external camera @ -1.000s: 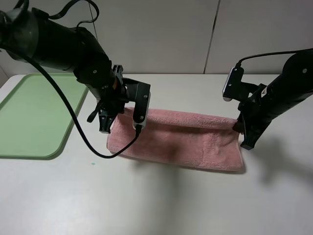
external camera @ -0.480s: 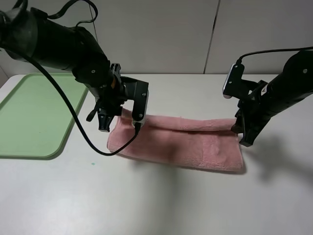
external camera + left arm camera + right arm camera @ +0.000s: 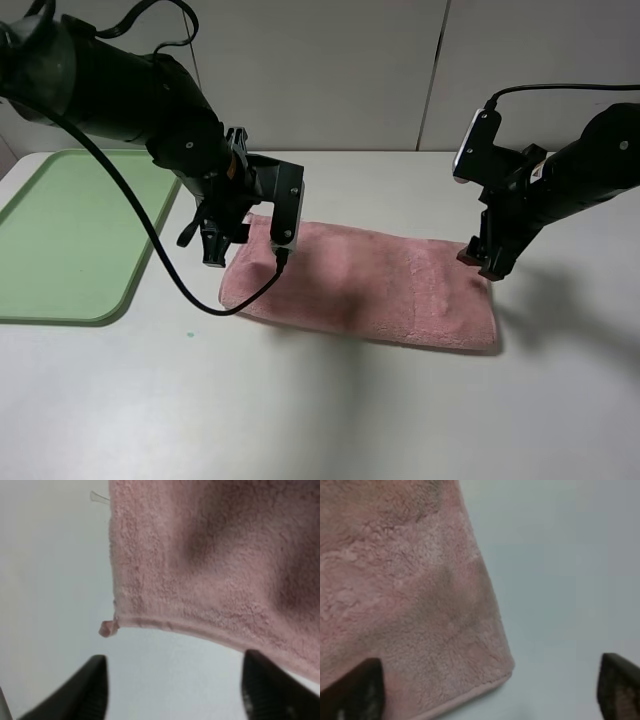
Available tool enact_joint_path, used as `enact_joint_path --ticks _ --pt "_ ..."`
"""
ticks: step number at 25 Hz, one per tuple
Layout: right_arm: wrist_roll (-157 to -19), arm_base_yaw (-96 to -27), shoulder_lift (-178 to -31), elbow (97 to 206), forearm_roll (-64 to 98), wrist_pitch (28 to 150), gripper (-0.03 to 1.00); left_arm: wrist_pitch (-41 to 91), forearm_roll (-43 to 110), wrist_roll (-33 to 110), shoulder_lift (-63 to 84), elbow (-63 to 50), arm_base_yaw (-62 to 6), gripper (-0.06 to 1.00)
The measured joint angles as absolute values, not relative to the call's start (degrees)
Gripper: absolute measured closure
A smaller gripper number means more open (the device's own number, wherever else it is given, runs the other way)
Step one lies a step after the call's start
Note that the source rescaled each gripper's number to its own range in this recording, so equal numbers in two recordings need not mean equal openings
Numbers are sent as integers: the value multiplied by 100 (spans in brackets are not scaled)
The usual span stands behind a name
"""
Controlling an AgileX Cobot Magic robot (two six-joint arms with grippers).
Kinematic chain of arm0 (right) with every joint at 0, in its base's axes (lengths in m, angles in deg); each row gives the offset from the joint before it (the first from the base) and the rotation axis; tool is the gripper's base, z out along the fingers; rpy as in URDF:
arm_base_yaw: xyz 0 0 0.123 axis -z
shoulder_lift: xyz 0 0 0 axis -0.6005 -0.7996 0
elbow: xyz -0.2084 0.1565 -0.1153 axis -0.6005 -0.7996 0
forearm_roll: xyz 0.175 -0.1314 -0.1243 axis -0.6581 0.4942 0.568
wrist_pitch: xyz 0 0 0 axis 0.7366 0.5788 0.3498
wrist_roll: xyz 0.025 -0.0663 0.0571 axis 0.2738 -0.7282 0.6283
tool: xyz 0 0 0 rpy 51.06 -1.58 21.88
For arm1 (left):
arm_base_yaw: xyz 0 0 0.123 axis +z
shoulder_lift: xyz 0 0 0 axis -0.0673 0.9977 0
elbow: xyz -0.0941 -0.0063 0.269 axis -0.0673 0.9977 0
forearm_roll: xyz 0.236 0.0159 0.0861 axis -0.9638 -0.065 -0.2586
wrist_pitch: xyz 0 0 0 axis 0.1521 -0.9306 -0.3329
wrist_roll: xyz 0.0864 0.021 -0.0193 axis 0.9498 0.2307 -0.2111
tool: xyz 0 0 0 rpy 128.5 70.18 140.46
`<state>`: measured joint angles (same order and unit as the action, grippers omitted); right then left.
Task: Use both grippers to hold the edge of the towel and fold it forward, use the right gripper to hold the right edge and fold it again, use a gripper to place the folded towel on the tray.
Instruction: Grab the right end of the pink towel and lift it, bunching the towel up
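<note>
Pink towel (image 3: 370, 285) is lying flat on the table (image 3: 330, 420) as a long strip, running left to right across the middle. Its hem (image 3: 165, 625) is resting on the tabletop, seen in the left wrist view. Left gripper (image 3: 214, 255) is hovering at the towel's left end with jaws standing apart and gripping nothing; its fingers (image 3: 92, 690) are framing bare table beside the hem. Right gripper (image 3: 482, 264) is hanging over the far right corner with jaws spread wide, also gripping nothing; the corner is lying loose between its fingers (image 3: 357, 690). Green tray (image 3: 70, 230) is sitting at the table's left edge, apart from the towel.
</note>
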<state>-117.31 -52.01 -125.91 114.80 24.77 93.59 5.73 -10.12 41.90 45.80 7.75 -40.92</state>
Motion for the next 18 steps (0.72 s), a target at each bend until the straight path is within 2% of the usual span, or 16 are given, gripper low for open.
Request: enact_joint_path --ticks 4,8,12,18 --pt "-11608 -5201 -12591 11480 2477 9359 -3 670 -1012 4185 4580 775 -4092 15" --pt "-11546 -5201 -12591 11480 2477 9365 -3 682 -1012 4185 4580 775 -4092 3" --pt "-11521 -5201 -12591 11480 2477 9371 -3 682 -1007 4185 4580 775 -4092 -4" --pt "-11421 -5201 -12591 11480 2477 9370 -3 682 -1007 4185 4580 775 -4092 -5"
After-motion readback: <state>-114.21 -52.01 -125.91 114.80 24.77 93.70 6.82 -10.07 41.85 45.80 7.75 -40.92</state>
